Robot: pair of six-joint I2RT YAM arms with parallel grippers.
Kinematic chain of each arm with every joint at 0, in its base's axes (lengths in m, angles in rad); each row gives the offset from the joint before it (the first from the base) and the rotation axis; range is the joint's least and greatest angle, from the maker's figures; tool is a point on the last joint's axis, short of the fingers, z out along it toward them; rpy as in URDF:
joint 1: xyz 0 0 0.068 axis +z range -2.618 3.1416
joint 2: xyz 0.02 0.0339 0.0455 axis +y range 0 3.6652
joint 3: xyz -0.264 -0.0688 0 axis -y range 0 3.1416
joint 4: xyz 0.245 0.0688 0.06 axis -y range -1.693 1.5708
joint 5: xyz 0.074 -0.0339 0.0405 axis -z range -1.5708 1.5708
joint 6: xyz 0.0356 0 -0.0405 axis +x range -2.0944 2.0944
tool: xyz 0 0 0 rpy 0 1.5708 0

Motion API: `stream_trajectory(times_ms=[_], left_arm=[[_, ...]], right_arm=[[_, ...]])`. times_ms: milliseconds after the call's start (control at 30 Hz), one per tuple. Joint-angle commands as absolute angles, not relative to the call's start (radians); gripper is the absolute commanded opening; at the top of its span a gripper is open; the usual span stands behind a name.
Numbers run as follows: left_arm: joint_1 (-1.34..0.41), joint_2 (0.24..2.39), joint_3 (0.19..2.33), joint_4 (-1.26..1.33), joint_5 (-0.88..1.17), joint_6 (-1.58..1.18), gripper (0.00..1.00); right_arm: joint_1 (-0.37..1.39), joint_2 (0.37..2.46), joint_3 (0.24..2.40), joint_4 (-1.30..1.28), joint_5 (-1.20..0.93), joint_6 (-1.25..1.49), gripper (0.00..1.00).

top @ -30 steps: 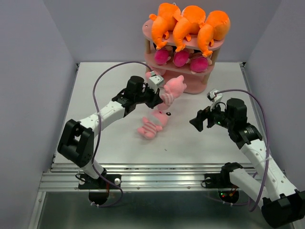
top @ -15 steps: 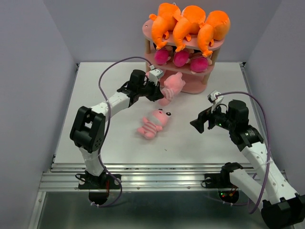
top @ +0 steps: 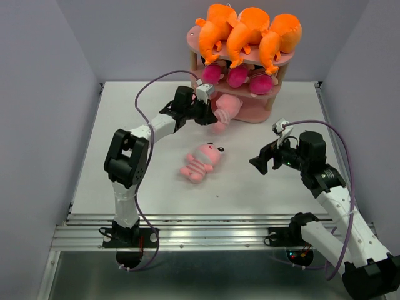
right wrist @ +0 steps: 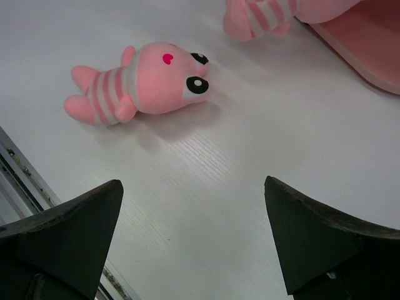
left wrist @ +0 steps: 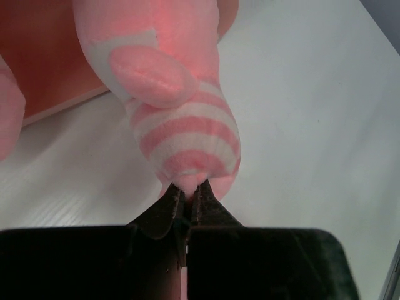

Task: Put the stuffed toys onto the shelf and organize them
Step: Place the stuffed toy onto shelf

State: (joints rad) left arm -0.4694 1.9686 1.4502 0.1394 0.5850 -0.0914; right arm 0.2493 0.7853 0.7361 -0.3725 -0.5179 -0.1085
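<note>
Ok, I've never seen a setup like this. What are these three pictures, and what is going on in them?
Two robot arms are bolted at the near edge of a white table. The wide picture is from a fixed camera above and behind them. The other two are from a camera on each wrist, looking past its own fingers. The left gripper is shut on the end of a pink striped pig, held beside the bottom tier of the pink shelf. The right gripper hangs open and empty. A second pig lies on the table between the arms. Three orange monsters sit on the top tier, magenta toys on the middle one.
</note>
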Motion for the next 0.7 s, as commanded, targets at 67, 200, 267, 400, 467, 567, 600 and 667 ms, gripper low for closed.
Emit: stream_trajectory(times_ms=[67,200,267,400,467,567,600,667], left_arm=[[-0.465,1.990,1.539,0.241,0.586,-0.161,0.00],[-0.462,2.023,1.578,0.252,0.584,-0.182,0.00],[-0.457,2.046,1.604,0.252,0.586,-0.195,0.00],[-0.448,2.077,1.632,0.281,0.588,-0.227,0.00],[-0.442,2.089,1.632,0.305,0.584,-0.248,0.00],[-0.439,2.108,1.634,0.344,0.578,-0.287,0.00],[-0.439,2.112,1.635,0.359,0.574,-0.301,0.00],[-0.437,2.125,1.643,0.371,0.568,-0.313,0.00]], right_arm=[[0.244,0.782,0.726,-0.311,-0.518,-0.120,1.00],[0.244,0.785,0.724,-0.310,-0.526,-0.120,1.00],[0.244,0.790,0.724,-0.310,-0.528,-0.120,1.00],[0.244,0.790,0.724,-0.308,-0.526,-0.123,1.00],[0.244,0.790,0.724,-0.308,-0.526,-0.124,1.00],[0.244,0.790,0.724,-0.307,-0.525,-0.126,1.00],[0.244,0.788,0.724,-0.307,-0.525,-0.126,1.00],[0.244,0.792,0.724,-0.307,-0.526,-0.126,1.00]])
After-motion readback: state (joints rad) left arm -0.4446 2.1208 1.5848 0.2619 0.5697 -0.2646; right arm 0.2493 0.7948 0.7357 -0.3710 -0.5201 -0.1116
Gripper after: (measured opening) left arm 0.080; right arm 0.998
